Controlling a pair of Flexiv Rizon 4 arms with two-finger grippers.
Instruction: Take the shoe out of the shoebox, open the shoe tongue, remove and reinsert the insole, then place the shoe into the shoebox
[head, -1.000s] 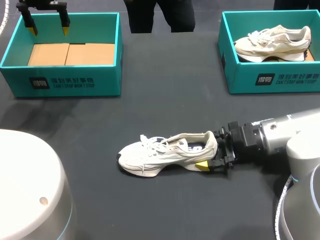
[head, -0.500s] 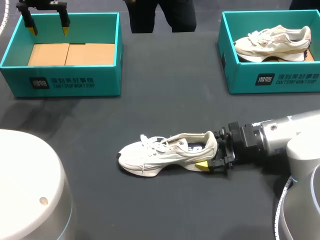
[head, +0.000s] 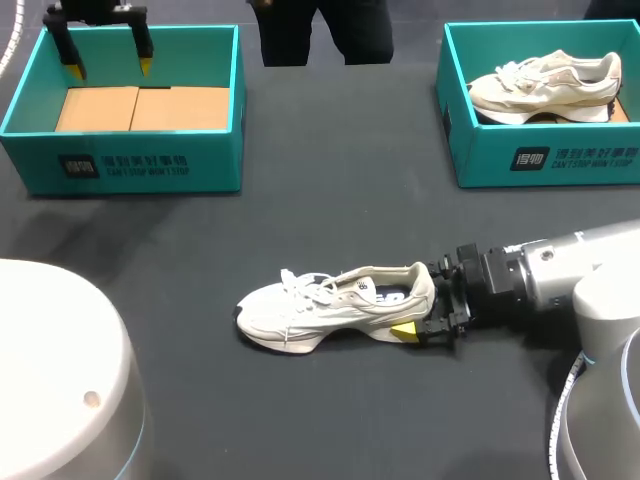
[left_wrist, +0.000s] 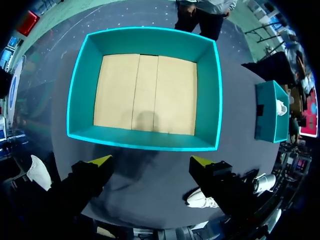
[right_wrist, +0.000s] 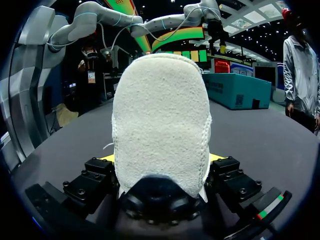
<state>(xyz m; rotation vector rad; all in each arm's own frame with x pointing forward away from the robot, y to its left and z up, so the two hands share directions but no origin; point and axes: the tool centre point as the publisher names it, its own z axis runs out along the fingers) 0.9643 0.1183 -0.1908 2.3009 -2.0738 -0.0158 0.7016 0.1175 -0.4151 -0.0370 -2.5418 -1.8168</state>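
**Shoe out of box; tongue and insole steps not begun**

White sneaker (head: 335, 305) stands on its sole mid-table, toe toward my left, well apart from both boxes. Right gripper (head: 420, 312) is clamped on the heel, one finger on each side. Left gripper (head: 110, 66) hangs over the empty teal shoebox (head: 120, 170), fingers spread, holding nothing. My read: removal is done and the tongue looks unopened. Left: tongue, insole out and in, re-box. The right-hand shoebox (head: 545, 160) holds a second sneaker (head: 545, 85).

just a dark table (head: 330, 230), plus a second teal box (head: 480, 160) far right with another white sneaker (head: 545, 88) inside
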